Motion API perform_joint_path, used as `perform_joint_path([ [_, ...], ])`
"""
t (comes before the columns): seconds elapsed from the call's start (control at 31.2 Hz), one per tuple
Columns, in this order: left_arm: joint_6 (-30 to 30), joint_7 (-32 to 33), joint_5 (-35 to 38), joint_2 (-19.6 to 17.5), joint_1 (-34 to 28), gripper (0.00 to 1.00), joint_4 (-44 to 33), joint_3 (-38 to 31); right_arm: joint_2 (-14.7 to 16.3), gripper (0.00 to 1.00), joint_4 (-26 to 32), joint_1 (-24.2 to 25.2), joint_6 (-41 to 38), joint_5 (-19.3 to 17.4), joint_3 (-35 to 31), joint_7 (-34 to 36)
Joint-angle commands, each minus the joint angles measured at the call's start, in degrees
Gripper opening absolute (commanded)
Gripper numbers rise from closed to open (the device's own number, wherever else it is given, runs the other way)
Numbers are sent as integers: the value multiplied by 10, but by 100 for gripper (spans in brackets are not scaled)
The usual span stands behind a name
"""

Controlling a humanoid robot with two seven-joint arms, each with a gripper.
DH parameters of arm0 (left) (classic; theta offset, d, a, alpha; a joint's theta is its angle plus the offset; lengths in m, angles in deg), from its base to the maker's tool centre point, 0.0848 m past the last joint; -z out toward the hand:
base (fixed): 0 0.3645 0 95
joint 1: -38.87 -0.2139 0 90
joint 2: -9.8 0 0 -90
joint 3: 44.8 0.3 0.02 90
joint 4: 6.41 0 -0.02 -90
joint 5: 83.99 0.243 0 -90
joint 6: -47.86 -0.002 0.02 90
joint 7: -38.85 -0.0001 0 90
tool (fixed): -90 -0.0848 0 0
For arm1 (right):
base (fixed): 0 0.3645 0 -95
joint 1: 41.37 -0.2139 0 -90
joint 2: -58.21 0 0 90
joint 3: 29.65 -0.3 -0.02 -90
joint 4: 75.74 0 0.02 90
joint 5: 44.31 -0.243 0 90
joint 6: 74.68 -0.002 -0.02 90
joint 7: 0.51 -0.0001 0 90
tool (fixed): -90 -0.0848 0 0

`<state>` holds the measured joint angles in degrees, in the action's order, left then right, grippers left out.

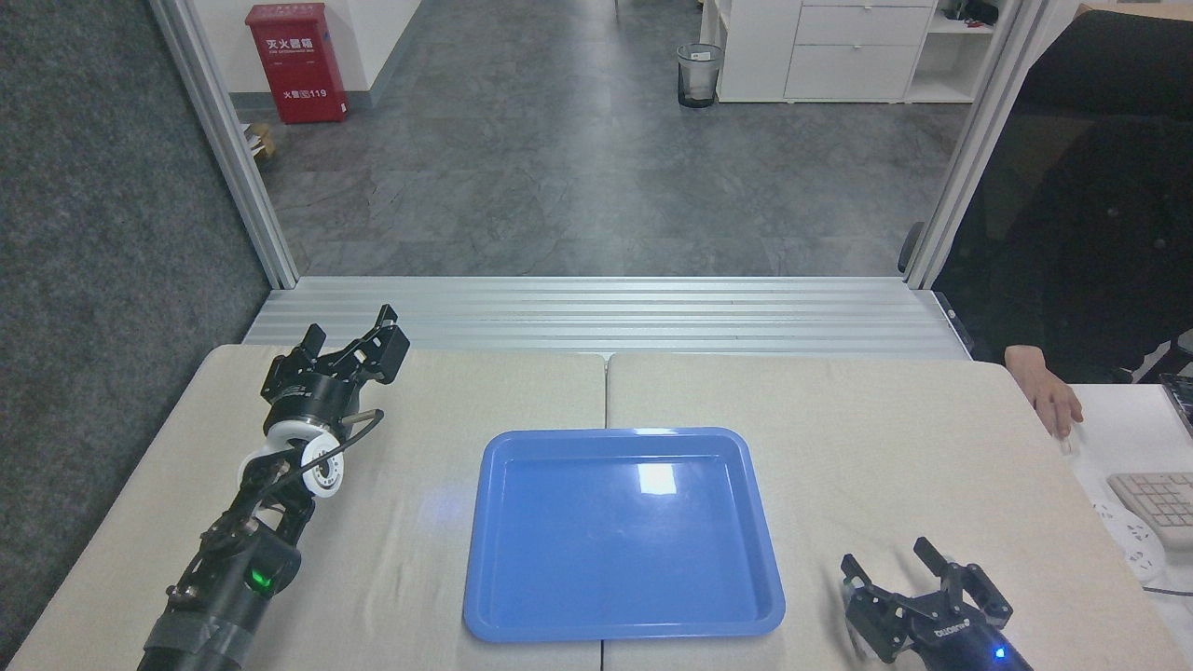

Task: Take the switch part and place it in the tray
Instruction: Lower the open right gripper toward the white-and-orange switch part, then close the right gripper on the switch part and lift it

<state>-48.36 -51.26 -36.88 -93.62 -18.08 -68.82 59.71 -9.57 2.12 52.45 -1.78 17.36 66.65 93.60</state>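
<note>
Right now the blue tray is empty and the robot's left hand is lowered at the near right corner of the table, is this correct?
Not quite: the head view shows the right hand lowered at that near right corner, not the left hand, which is at the table's far left. The blue tray is indeed empty.
</note>
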Motion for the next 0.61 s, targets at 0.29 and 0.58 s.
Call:
perform_joint_path([
  [0.29,0,0,0,1,0,100,0,0,-9,95,45,91,3,50,22,9],
  [0.58,0,0,0,1,0,100,0,0,-9,41,35,87,8,41,32,4],
])
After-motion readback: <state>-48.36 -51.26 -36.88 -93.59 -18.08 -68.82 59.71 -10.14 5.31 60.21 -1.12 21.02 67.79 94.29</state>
